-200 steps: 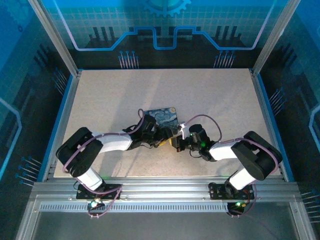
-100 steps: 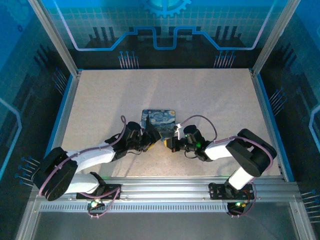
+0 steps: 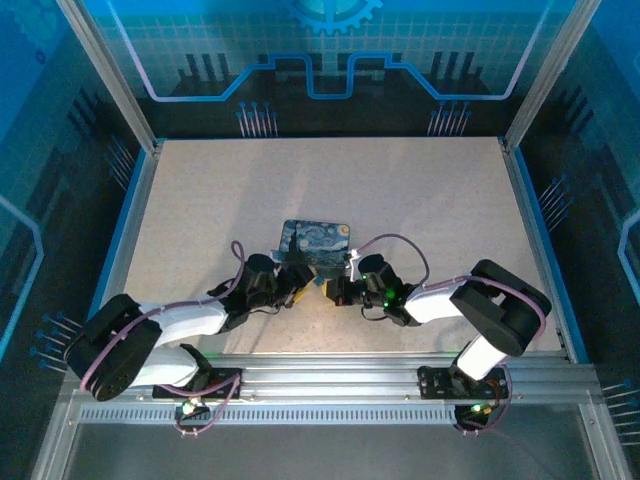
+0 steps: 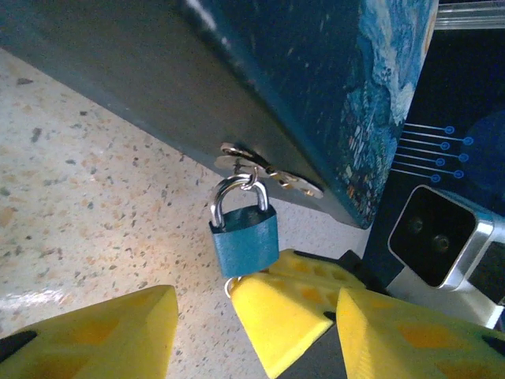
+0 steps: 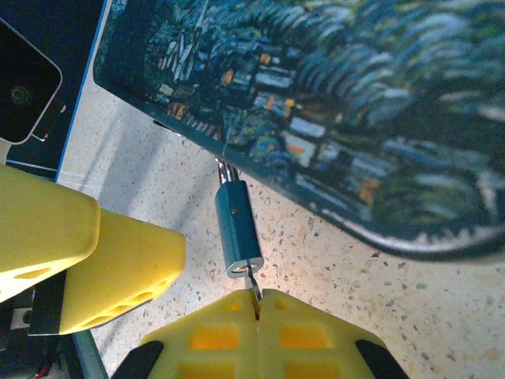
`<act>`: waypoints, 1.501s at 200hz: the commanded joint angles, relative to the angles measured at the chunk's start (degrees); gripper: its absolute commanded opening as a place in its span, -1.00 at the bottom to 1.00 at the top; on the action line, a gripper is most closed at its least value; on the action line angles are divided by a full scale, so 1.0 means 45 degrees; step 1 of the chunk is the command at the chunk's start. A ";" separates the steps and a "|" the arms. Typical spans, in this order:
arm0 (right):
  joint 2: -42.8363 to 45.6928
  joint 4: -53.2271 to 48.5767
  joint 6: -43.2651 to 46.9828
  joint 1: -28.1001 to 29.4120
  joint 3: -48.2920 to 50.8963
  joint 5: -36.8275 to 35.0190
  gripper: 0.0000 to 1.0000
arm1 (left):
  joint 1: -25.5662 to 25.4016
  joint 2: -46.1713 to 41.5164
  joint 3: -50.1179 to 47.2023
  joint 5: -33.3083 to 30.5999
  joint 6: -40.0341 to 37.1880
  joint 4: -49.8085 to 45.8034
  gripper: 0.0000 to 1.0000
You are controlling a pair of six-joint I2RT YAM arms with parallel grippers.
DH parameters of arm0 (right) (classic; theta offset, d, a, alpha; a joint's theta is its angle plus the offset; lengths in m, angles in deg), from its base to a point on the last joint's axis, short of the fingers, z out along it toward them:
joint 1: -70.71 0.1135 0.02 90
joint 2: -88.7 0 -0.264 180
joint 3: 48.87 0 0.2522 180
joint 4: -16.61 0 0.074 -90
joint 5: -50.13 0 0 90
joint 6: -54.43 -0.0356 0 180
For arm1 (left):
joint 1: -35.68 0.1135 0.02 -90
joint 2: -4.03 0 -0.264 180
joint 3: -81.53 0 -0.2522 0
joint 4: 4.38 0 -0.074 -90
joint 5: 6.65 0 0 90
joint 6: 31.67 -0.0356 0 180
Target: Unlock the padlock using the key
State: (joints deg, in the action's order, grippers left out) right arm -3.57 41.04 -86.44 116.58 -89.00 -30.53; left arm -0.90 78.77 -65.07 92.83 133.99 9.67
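Note:
The padlock (image 4: 245,238) has a blue body and a silver shackle. It hangs from the hasp (image 4: 268,170) on the front of the painted tin box (image 3: 316,239). My right gripper (image 5: 257,304) is shut on the small metal key (image 5: 252,283), whose tip sits at the keyhole in the padlock's (image 5: 238,227) underside. My left gripper (image 4: 252,306) is open just short of the padlock, one yellow finger (image 4: 95,332) on each side, touching nothing. The right gripper's fingers (image 4: 284,312) show between them. In the top view both grippers, left (image 3: 298,284) and right (image 3: 331,291), meet in front of the box.
The box stands mid-table on the speckled tabletop (image 3: 200,200), well back from the near edge. The metal rail (image 3: 330,385) and the arm bases run along the bottom. Blue frame walls (image 3: 125,230) enclose the sides.
The left arm has swung back to the left, its gripper now lower left of the box front. The right gripper has shifted left with the key. The box turned slightly.

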 commanded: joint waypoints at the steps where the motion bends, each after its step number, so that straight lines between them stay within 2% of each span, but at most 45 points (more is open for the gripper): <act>1: 0.0134 0.0416 -0.0895 0.0251 -0.0175 -0.0221 -0.95 | 0.0082 0.0258 -0.0240 -0.0270 0.0476 0.1062 0.10; 86: -0.0063 0.0584 -0.2571 0.0490 -0.0396 -0.0006 -0.94 | 0.0093 0.1208 -0.0243 -0.0371 0.0917 0.1702 0.05; 144: 0.0007 -0.0052 -0.2917 0.0628 -0.0708 0.0059 -0.94 | 0.0091 0.2539 -0.0251 -0.0309 0.1416 0.3638 -0.06; 178: -0.0091 0.0047 -0.3187 0.0652 -0.0741 0.0108 -0.94 | 0.0082 0.3208 -0.0245 -0.0225 0.1608 0.4554 -0.21; 263: 0.0050 0.0126 -0.3782 0.0654 -0.0722 -0.0123 -0.89 | 0.0065 0.3253 -0.0141 -0.0174 0.1500 0.4424 -0.51; 300: 0.0338 -0.0137 -0.3707 0.0613 -0.0685 -0.0201 -0.81 | 0.0063 0.3236 -0.0081 -0.0128 0.1457 0.4332 -0.74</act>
State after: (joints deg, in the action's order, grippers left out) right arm -3.52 39.88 -102.97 118.33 -90.88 -31.51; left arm -0.68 92.94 -65.48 91.67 140.70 27.38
